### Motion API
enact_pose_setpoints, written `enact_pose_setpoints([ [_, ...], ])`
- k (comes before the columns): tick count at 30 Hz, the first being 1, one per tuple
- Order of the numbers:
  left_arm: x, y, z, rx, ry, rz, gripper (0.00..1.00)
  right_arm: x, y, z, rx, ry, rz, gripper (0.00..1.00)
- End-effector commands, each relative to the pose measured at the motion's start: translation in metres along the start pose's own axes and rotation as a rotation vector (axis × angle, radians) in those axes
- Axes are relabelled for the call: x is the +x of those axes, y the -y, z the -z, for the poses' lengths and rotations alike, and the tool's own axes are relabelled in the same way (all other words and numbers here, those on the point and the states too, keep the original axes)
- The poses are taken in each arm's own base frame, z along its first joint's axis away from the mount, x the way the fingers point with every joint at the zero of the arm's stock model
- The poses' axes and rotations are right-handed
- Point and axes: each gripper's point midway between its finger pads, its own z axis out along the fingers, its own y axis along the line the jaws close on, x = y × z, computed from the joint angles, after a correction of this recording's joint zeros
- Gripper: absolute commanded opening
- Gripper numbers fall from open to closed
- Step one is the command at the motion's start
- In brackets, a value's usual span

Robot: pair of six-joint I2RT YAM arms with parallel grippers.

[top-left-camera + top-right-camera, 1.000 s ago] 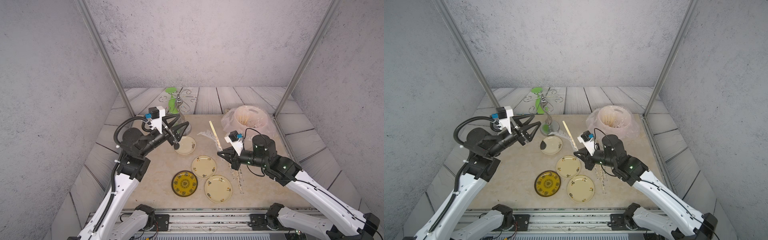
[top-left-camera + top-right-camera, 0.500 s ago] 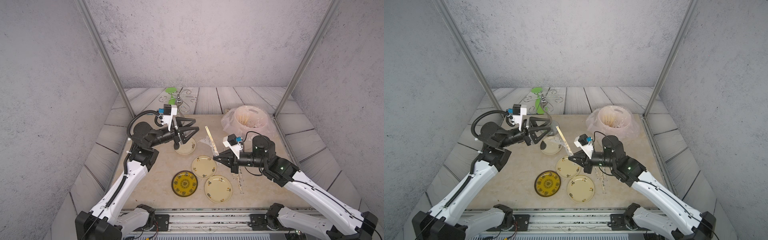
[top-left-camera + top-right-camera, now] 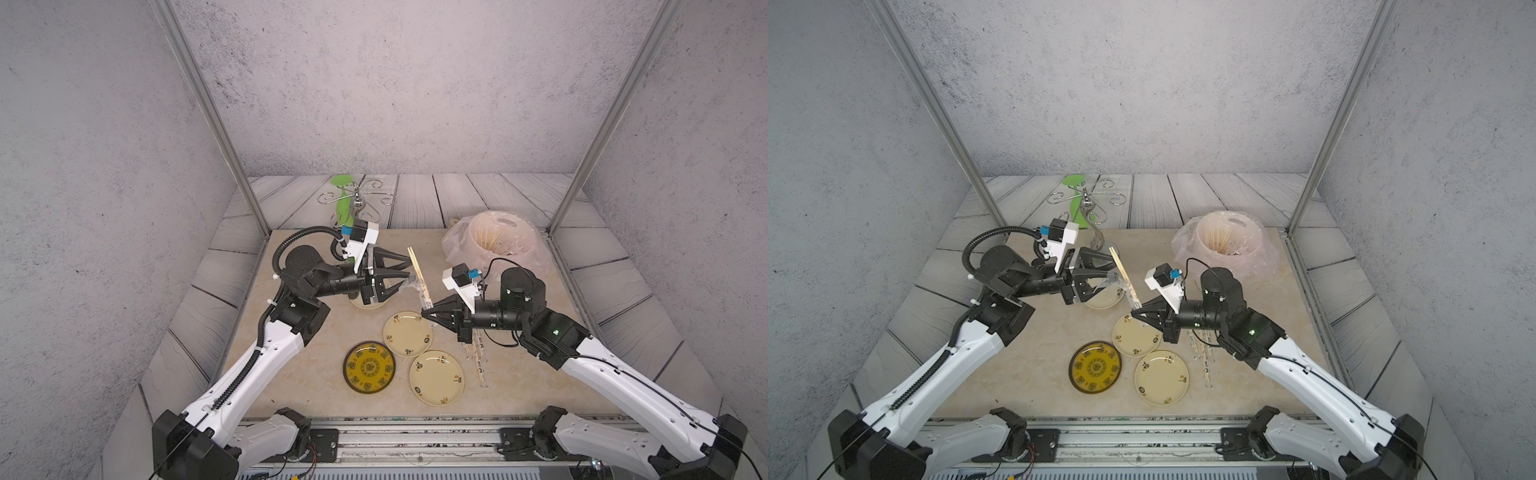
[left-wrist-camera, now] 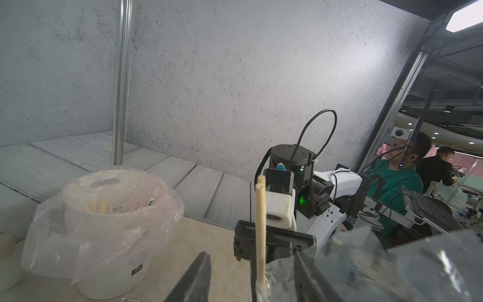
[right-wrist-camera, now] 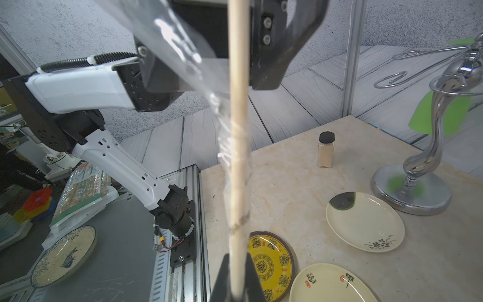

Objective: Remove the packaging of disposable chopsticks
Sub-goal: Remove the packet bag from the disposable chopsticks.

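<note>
In the right wrist view the disposable chopsticks [image 5: 237, 130] run out past the upper edge. Their lower end vanishes between the fingers [image 5: 254, 287] of the right tool [image 5: 236, 287], itself cut by the lower edge. Beside the chopsticks the packaging [image 5: 183, 47] is a blurred, glaring film, and its print cannot be read.

In the left wrist view the left tool [image 4: 252, 255] shows only its finger ends; whether either touches the film beside the chopsticks cannot be told.

In a top view the plate [image 3: 1106, 302] on the left tool's side of the chopsticks is partly covered by that tool. Wrapped pairs [image 3: 478, 359] on the tabletop [image 3: 316, 365], on the chopsticks' other side, lie half under the right arm [image 3: 498, 320]; their count is unclear.
</note>
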Motion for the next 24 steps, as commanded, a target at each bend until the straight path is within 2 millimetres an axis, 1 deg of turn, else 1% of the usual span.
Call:
enact_pose_setpoints([
  [1, -0.007, 0.017, -0.005, 0.063, -0.012, -0.048, 0.5, -0.007, -0.006, -0.004, -0.043, 0.006, -0.003, 0.0],
  [6, 0.0, 0.013, -0.009, 0.054, -0.036, -0.033, 0.48, -0.008, -0.01, -0.007, -0.073, 0.004, -0.009, 0.0],
  [9, 0.001, 0.013, -0.01, 0.056, -0.04, -0.031, 0.41, -0.011, -0.011, -0.009, -0.083, 0.012, -0.009, 0.0],
  [11, 0.002, 0.012, -0.01, 0.053, -0.041, -0.032, 0.33, -0.011, -0.01, -0.01, -0.082, 0.011, -0.008, 0.0],
  [13, 0.001, 0.011, -0.009, 0.04, -0.038, -0.034, 0.16, -0.011, -0.009, -0.011, -0.081, 0.009, -0.01, 0.0],
  [14, 0.001, 0.01, -0.009, 0.03, -0.035, -0.034, 0.09, -0.012, -0.009, -0.011, -0.081, 0.01, -0.01, 0.0],
  [16, 0.0, 0.009, -0.009, 0.023, -0.034, -0.034, 0.05, -0.012, -0.008, -0.011, -0.078, 0.009, -0.01, 0.0],
  [17, 0.0, 0.01, -0.009, 0.025, -0.034, -0.036, 0.01, -0.01, -0.007, -0.012, -0.073, 0.006, -0.012, 0.0],
  [18, -0.001, 0.009, -0.009, 0.021, -0.031, -0.038, 0.0, -0.011, -0.007, -0.012, -0.069, 0.007, -0.01, 0.0],
  [22, -0.006, -0.002, -0.005, -0.08, -0.001, -0.037, 0.0, -0.011, 0.001, -0.009, -0.013, 0.02, -0.015, 0.11],
  [23, -0.008, -0.005, -0.003, -0.108, 0.01, -0.043, 0.0, -0.01, 0.004, -0.008, 0.009, 0.024, -0.016, 0.21],
  [24, -0.009, -0.007, -0.001, -0.127, 0.018, -0.048, 0.0, -0.008, 0.006, -0.007, 0.028, 0.023, -0.02, 0.37],
])
